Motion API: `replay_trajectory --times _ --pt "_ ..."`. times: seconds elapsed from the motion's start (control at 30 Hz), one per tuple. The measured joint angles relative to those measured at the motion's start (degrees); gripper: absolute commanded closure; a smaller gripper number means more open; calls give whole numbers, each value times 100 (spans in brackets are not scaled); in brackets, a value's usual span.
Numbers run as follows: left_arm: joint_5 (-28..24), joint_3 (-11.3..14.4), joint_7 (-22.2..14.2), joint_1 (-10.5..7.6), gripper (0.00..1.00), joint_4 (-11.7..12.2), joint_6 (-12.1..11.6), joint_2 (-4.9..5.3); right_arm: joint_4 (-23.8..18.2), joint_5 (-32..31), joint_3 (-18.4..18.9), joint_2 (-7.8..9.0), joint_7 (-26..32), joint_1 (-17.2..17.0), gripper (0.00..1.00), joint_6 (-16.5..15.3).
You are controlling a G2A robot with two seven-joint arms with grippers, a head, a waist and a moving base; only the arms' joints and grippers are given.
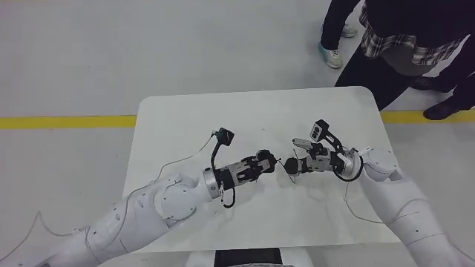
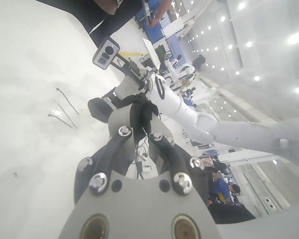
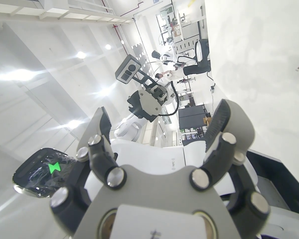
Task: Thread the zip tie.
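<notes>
Left wrist view: zip ties (image 2: 67,115), table (image 2: 27,50)

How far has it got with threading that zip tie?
Early, I'd judge. Done: the left arm's fingers are shut on a dark, crumpled-looking strip, held over the white table. In hand: the right arm's fingers face it, open and empty. Left: the threading itself, I think; thin grey zip ties lie loose on the table.

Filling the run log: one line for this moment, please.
left gripper shut on zip tie | right gripper open, facing it | spare ties on table
</notes>
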Motion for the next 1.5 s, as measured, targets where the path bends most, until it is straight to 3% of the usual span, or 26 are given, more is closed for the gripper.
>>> replay_trajectory --times 0.2,0.43,0.6,0.83,0.97,1.17,1.43,1.5 --pt "-272 -135 2 244 100 84 0 1 0 0 0 0 0 0 0 0" --pt "-756 -561 -656 668 100 -75 0 72 0 0 0 0 0 0 0 0" --pt "-1410 -1120 -1276 1084 100 -177 0 22 0 0 0 0 0 0 0 0" --pt "-1952 -2208 -2461 1774 100 -50 0 -246 0 0 0 0 0 0 0 0" --pt "-2075 -2805 -3237 2121 100 135 0 -515 0 0 0 0 0 0 0 0" --pt "-2173 -3487 -4217 2403 100 408 0 -973 0 0 0 0 0 0 0 0" --pt "-2154 -3519 -4281 2413 100 425 0 -1000 -8 -9 0 0 -9 -1 0 -5" --pt "-2154 -3519 -4281 2413 100 425 0 -1000 -124 -280 17 16 -247 -14 0 -86"
